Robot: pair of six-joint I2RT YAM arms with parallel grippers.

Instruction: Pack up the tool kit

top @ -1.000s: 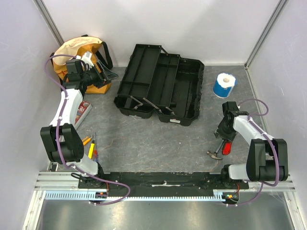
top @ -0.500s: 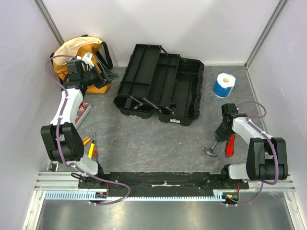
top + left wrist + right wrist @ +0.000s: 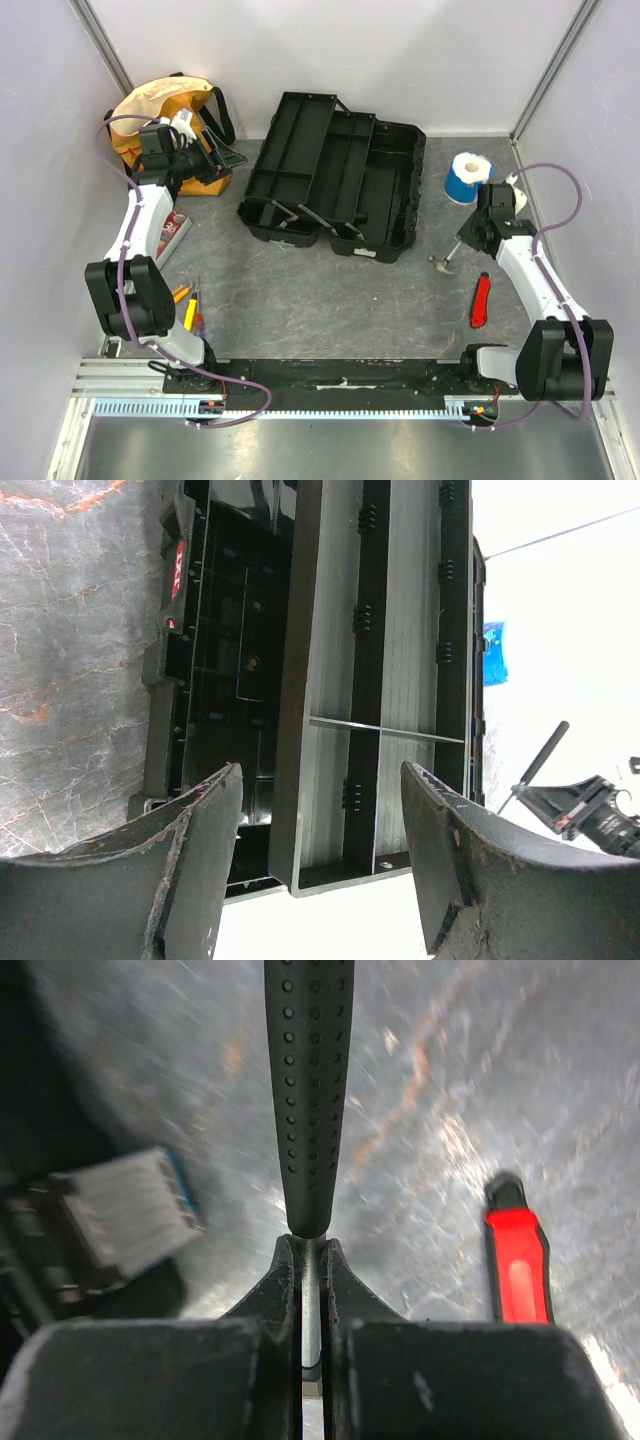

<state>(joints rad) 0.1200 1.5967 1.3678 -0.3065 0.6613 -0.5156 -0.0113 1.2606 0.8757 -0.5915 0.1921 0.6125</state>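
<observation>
Tool kit (image 3: 385, 190) on white-walled grey table (image 3: 320, 300); left jaws released, right jaws grasping hammer (image 3: 308, 1080).

Grey marbled table (image 3: 320, 300) bearing 1 open black tool kit (image 3: 385, 185) at centre rear, 1 yellow-orange fabric bag (image 3: 150, 100) at rear left and 1 blue-and-white roll (image 3: 467, 178) at rear right. A red-handled tool (image 3: 480, 300) lies at front right. Yellow- and orange-handled hand tools (image 3: 190, 305) lie at front left, with a red-and-white packet (image 3: 178, 230) between them and the bag.
</observation>
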